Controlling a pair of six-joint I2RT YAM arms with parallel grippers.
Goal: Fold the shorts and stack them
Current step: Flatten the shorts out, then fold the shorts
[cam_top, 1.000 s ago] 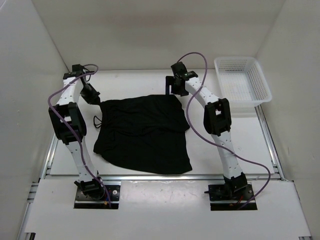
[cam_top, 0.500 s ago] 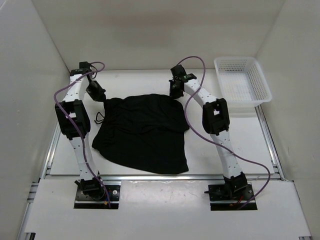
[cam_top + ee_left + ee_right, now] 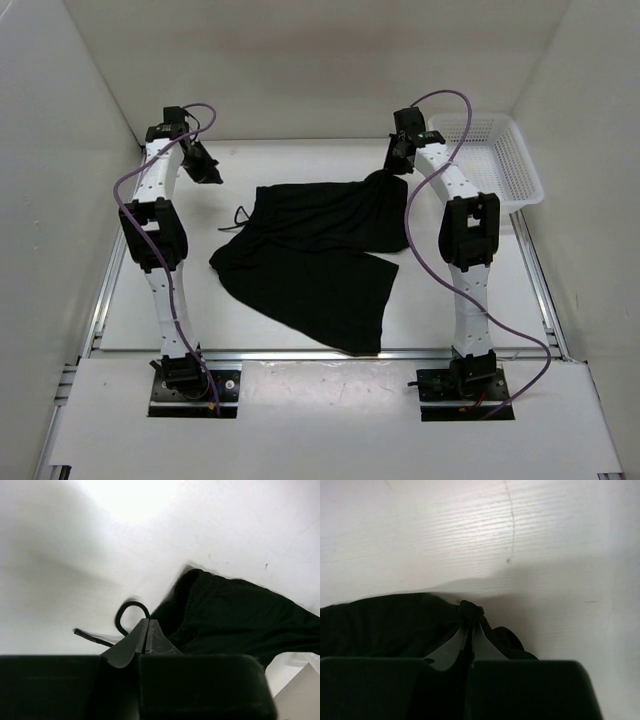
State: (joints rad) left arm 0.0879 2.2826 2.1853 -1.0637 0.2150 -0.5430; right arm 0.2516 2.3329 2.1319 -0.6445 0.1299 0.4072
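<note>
- R gripper point(image 3: 469, 622): fingers pressed together on a bunched corner of the shorts point(image 3: 315, 255). A knot of black cloth pokes out past the tips in wrist view.
- L gripper point(image 3: 146, 627): fingers closed tip to tip, nothing seen between them. Sits off the cloth, back-left of it.
- Drawstring point(image 3: 131, 612) loop lies on the table point(image 3: 230, 325) just past the L tips. Cannot tell if it touches them.
- Shorts mostly flat mid-table, skewed. Far-right corner drawn up to R gripper.
- Surface: plain white tabletop, white walls point(image 3: 320, 70) on 3 sides. White mesh basket point(image 3: 525, 175) at far-right corner.
- Vs 0.5 s ago: R gripper has gone right toward the basket, dragging the cloth w/ it. Shorts' far-left corner has pulled away from L gripper, which has moved back a little.
- Room: bare table left of the shorts and along the far edge. R gripper near the basket, not touching. Near hem lies close to the front rail point(image 3: 320, 355).
</note>
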